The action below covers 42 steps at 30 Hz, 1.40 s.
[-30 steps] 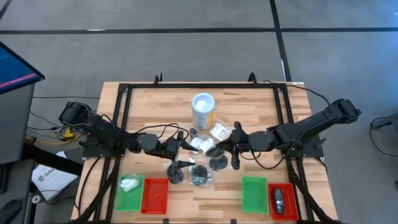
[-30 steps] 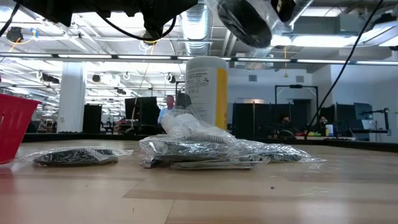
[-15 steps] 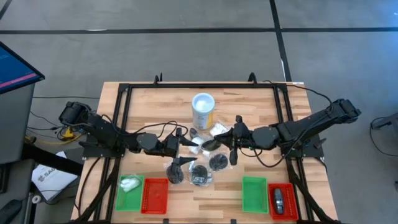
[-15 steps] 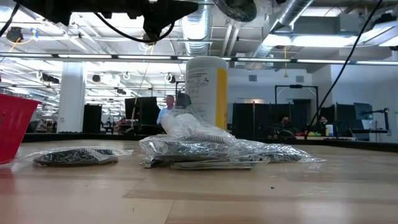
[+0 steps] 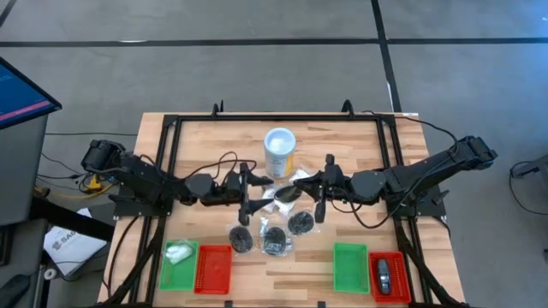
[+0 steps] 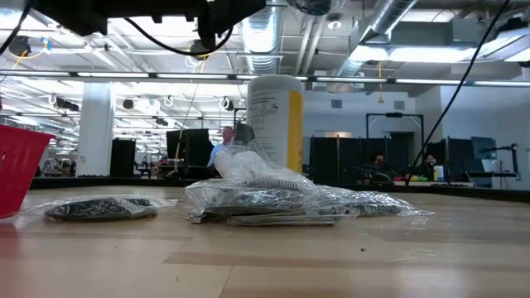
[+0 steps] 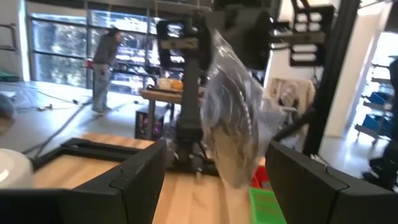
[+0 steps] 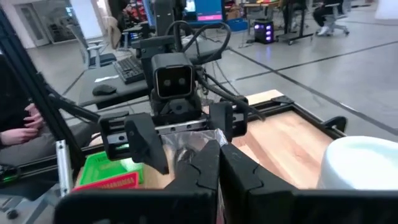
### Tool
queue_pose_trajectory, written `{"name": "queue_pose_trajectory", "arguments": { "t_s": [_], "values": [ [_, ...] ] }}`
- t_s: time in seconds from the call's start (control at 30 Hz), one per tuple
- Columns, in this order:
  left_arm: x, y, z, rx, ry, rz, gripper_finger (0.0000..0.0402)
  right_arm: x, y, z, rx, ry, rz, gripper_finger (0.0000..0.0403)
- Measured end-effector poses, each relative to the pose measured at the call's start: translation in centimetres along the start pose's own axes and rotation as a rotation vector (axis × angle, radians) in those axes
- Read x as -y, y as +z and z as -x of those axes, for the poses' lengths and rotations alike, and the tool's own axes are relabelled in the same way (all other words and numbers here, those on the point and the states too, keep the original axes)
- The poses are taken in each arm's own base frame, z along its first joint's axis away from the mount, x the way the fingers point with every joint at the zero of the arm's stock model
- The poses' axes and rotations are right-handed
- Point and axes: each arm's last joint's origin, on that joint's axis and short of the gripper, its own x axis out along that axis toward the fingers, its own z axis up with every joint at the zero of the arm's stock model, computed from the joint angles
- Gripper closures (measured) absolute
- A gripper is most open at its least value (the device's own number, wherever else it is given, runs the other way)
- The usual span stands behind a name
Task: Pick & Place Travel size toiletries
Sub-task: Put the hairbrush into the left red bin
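Right gripper (image 5: 297, 182) pinched on crinkly clear-wrapped dark round packet (image 5: 287, 194), raised beside white cylindrical tub (image 5: 279, 151) | left gripper (image 5: 246, 193) spread wide, empty, facing packet, near tub

Your bench (image 5: 342, 141) is pale butcher-block wood with a smooth, lightly sheened finish, edged by a matt black metal frame (image 5: 168, 154). The packets (image 6: 257, 203) are wrapped in clear, crinkled, glossy film that catches the light. The tub (image 6: 276, 124) looks like smooth white plastic with a yellow printed label. The trays (image 5: 349, 266) are bright plastic, one red tray (image 6: 21, 170) ribbed along its wall. Both end effectors, left (image 7: 214, 186) and right (image 8: 217, 168), are matt black plastic.
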Motion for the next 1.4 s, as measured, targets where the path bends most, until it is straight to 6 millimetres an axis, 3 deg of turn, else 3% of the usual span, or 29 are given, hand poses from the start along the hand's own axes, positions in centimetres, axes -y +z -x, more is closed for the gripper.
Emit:
{"name": "queue_pose_trajectory", "arguments": {
  "t_s": [0.53,1.07,1.4],
  "values": [
    [-0.7,0.6,-0.2,0.056,0.017,0.011,0.0142,1.1,0.9,-0.7,0.067,-0.039,-0.018,0.0403],
    [-2.1,1.4,-0.5,0.125,0.009,0.014,0.0142,1.0,1.5,-0.7,0.118,-0.027,-0.013,0.0403],
    [-2.0,1.8,-0.6,0.146,0.0,0.017,0.0202,0.9,1.4,-0.7,0.116,-0.025,-0.009,0.0403]
  ]
}}
